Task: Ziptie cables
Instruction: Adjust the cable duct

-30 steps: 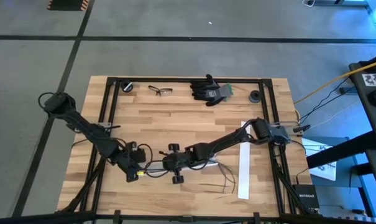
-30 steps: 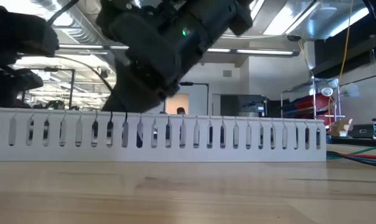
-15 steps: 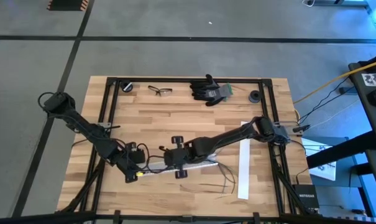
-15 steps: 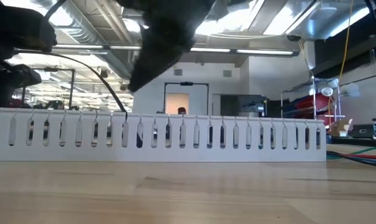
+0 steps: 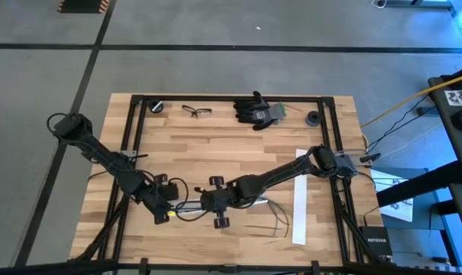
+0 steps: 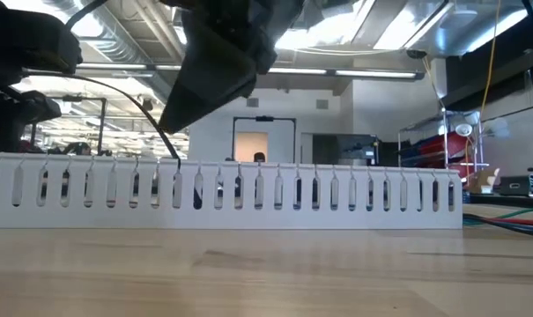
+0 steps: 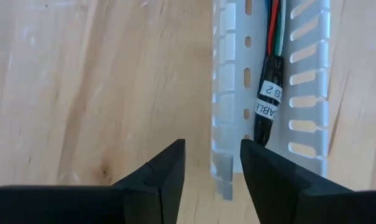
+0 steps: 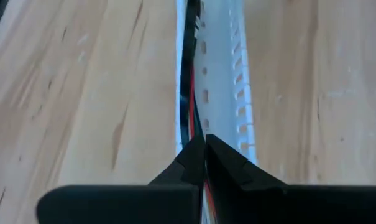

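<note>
The cables lie along a white slotted duct (image 5: 242, 202) near the table's front. Their joined end, a black sleeve with a white label (image 7: 268, 106), rests in the channel. Their loose ends (image 5: 279, 221) splay over the wood past the duct's right end. My left gripper (image 5: 169, 208) is open at the duct's left end; its fingers (image 7: 212, 155) stand either side of one slotted wall (image 7: 224, 124), and I cannot tell whether they touch it. My right gripper (image 5: 209, 205) hangs over the duct's left half, shut above the cables (image 8: 204, 144). My right gripper holds nothing between its two shut fingers; the cables run below them inside the duct's channel (image 8: 192, 118). It comes slanting down from the table's right, with the fingers above the cables. Beyond the fingers the dark and red wires stay in the channel.
A flat white strip (image 5: 299, 205) lies on the table's right part. At the far edge are black-and-grey gloves (image 5: 257, 111), safety glasses (image 5: 196, 111) and two small black round parts (image 5: 156, 107) (image 5: 313, 118). Black frame rails (image 5: 131, 153) border the wood. In the low view the duct wall (image 6: 248, 194) spans the picture.
My right gripper rose and shifted a little sideways, staying shut. The left arm kept still.
</note>
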Tool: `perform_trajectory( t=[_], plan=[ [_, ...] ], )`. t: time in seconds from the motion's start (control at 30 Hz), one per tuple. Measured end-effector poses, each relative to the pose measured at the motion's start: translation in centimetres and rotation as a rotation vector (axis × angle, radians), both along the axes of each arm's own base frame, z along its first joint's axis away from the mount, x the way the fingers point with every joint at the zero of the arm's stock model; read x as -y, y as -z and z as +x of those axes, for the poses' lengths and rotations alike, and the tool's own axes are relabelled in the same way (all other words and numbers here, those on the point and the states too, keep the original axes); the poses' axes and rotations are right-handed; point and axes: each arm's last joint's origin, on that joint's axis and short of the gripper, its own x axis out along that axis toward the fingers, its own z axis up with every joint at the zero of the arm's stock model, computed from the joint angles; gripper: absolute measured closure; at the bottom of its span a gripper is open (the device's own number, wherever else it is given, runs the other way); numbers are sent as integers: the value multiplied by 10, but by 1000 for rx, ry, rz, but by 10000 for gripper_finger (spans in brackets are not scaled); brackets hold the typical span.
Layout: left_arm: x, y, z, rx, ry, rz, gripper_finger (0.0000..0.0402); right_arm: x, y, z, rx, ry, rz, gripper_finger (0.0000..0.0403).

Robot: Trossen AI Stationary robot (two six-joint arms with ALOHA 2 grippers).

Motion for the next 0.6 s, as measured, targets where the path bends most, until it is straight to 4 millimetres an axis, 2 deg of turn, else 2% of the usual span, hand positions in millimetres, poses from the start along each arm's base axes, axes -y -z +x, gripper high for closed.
perform_trajectory(
  t=[0.17,0.43,0.6],
  plan=[
    [0,0,0,1,-4,-1,261,-1,9,-1,9,-1,39,402],
    [0,0,0,2,-8,-3,261,0,9,-3,-22,0,29,402],
    [0,0,0,2,-7,-3,261,-3,5,0,15,-31,84,402]
  ],
)
